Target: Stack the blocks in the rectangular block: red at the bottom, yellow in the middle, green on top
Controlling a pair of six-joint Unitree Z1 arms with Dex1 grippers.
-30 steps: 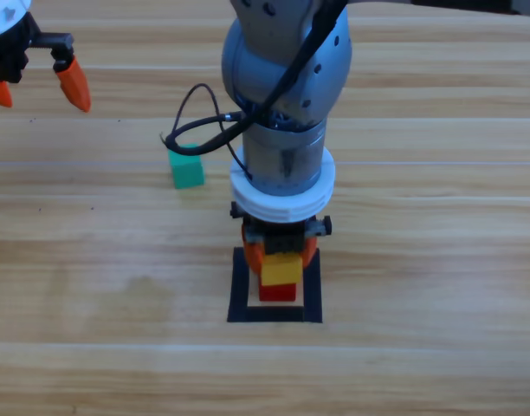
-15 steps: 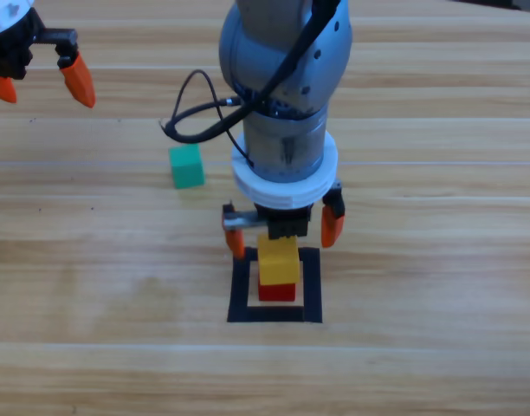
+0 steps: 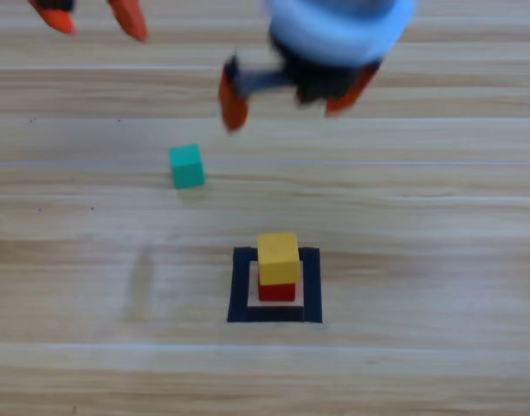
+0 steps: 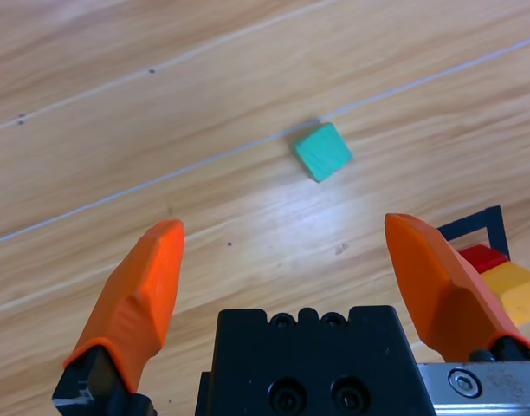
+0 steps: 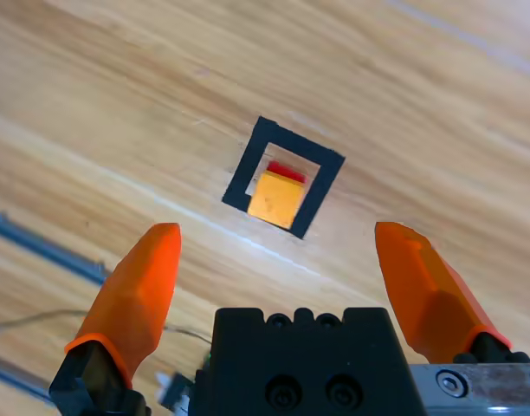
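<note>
1. Yellow [image 3: 278,253] sits on red [image 3: 277,291] inside the rectangular block [image 3: 240,286].
2. Green [image 3: 186,165] lies alone on the counter [image 3: 438,260], far-left of the stack.
3. Right hand [image 3: 291,91] hangs open, empty; left hand [image 3: 92,17] open too.
4. Green looks light, rigid, smooth; pinch opposite flat faces.
</note>
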